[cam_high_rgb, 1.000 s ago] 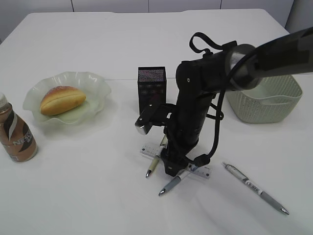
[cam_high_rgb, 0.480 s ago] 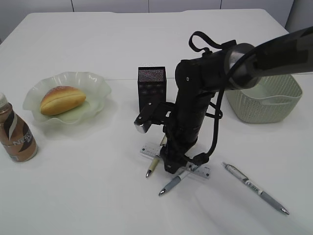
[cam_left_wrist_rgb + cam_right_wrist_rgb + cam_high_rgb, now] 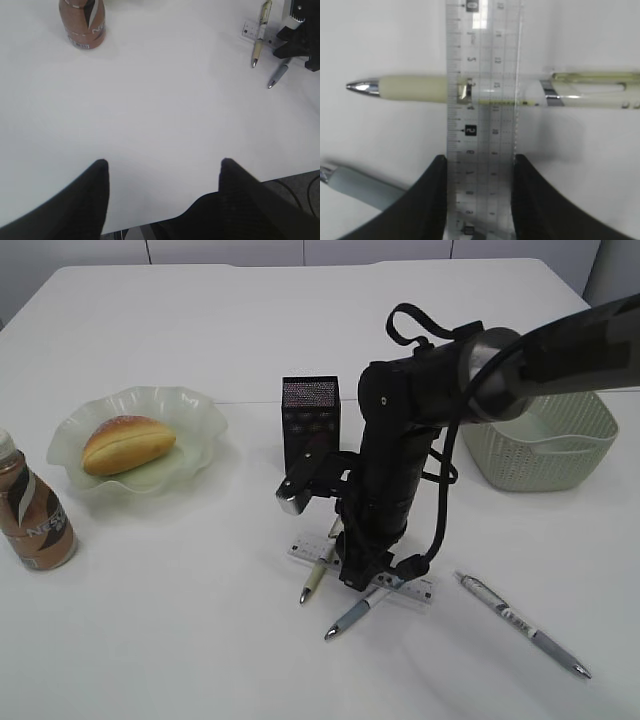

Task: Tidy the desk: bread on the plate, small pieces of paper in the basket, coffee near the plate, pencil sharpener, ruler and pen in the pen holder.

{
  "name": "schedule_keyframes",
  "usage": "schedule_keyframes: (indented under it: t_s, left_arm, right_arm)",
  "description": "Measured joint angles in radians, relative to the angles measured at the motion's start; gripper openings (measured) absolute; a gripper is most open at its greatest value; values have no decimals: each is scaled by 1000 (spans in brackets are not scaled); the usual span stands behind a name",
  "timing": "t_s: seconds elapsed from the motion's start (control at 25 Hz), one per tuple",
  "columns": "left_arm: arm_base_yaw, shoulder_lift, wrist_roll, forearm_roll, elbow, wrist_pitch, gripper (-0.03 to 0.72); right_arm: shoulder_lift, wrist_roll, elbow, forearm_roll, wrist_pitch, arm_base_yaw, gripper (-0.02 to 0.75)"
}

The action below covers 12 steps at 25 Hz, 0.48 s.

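My right gripper (image 3: 358, 578) (image 3: 480, 162) is shut on the clear ruler (image 3: 482, 75), one finger against each long edge. The ruler (image 3: 412, 590) is low over the table and crosses a cream pen (image 3: 410, 88) (image 3: 312, 582) and a grey pen (image 3: 350, 618). A third pen (image 3: 522, 625) lies to the right. The black pen holder (image 3: 310, 420) stands just behind my right arm. The bread (image 3: 127, 443) lies on the plate (image 3: 195, 410). The coffee bottle (image 3: 33, 515) (image 3: 82, 22) stands at the far left. My left gripper (image 3: 162, 162) is open and empty over the table's near edge. I see no sharpener or paper pieces.
A pale green basket (image 3: 545, 455) stands at the right behind my right arm. The left wrist view shows the cream pen (image 3: 260, 37), the grey pen (image 3: 277, 76) and the ruler's end (image 3: 250, 27) at the upper right. The table edge runs just below my left fingers.
My right gripper has stayed in place, still on the ruler. The pens, bottle and bread have not moved.
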Motion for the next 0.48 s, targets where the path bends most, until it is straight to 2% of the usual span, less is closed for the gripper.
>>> schedule_keyframes:
  t_s: [0.48]
  left_arm:
    - [0,0,0,0,0,0,497]
  right_arm:
    - [2,4,-150,36,170,0,291]
